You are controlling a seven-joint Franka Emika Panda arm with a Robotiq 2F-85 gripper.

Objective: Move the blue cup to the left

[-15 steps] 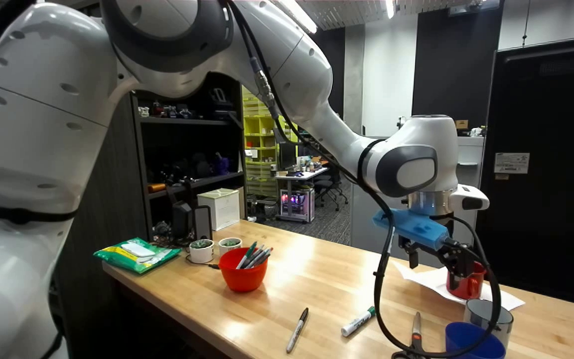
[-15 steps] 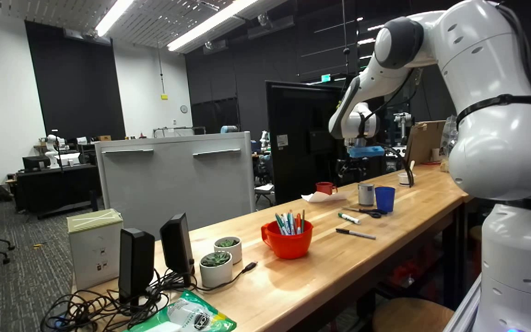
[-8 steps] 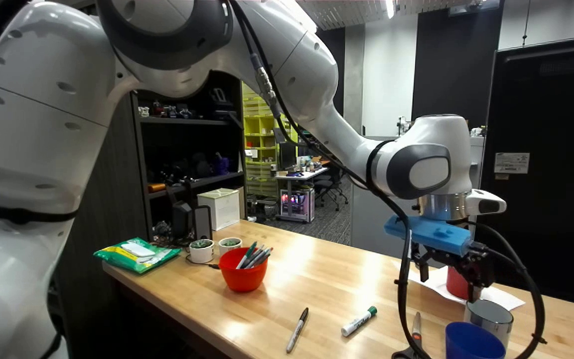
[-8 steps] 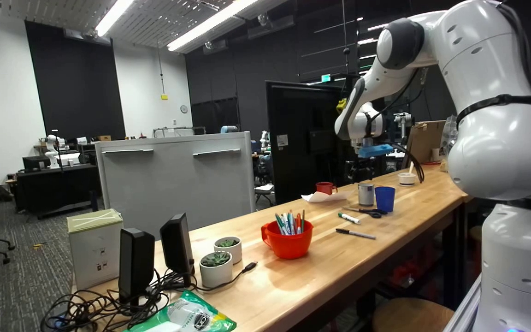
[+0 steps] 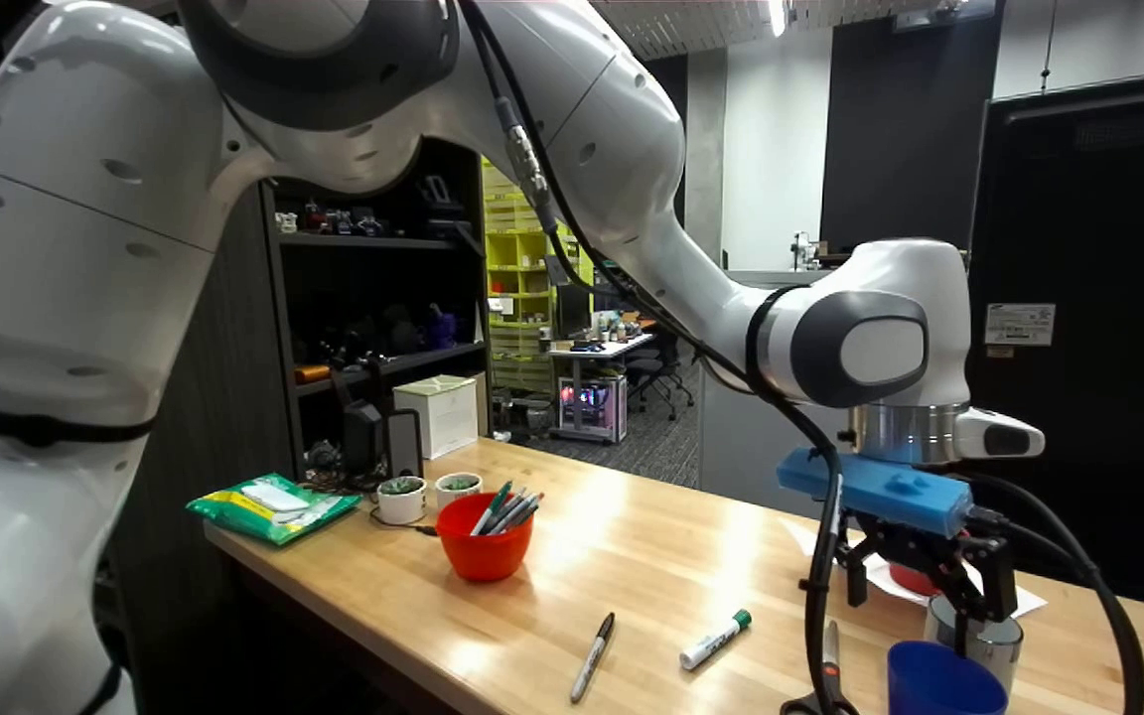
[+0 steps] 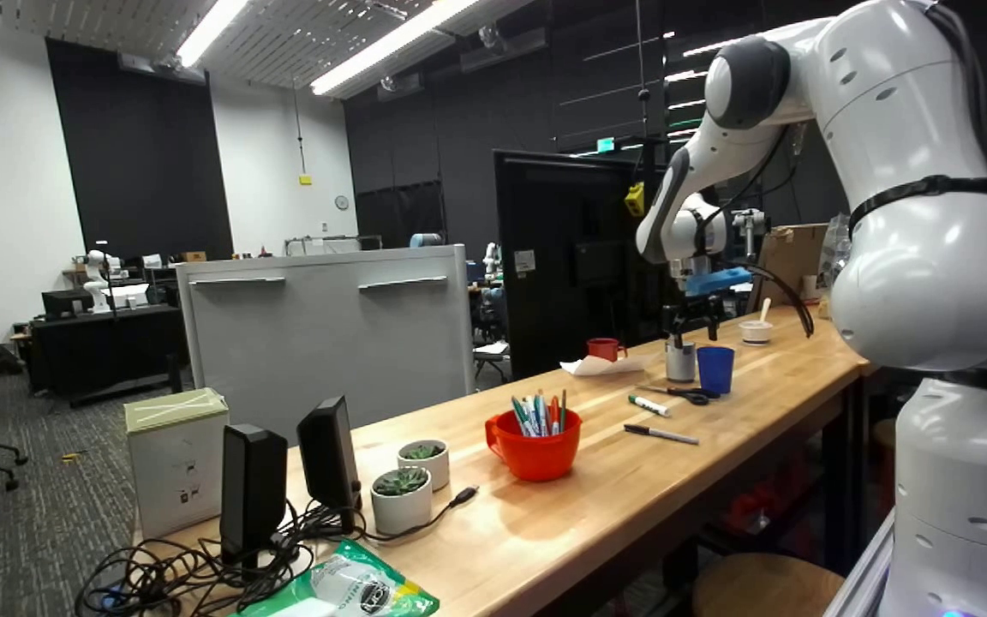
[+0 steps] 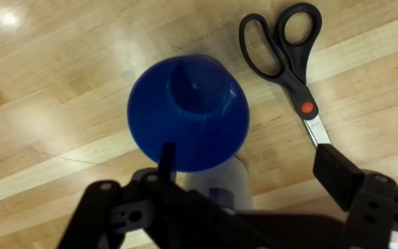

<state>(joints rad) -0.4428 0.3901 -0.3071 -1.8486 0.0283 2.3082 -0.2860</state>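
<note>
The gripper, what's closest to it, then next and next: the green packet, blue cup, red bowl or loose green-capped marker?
In an exterior view, from the gripper:
1. Blue cup: just below, bottom right.
2. Loose green-capped marker: left of the cup.
3. Red bowl: farther left.
4. Green packet: farthest left in the picture.

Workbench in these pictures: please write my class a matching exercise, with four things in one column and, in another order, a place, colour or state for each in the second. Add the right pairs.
Column one
1. blue cup
2. scissors
3. red bowl
4. succulents

Column two
A. holding pens
B. in white pots
C. upright beside a grey can
D. black-handled, lying flat

Right pairs: 1-C, 2-D, 3-A, 4-B
</note>
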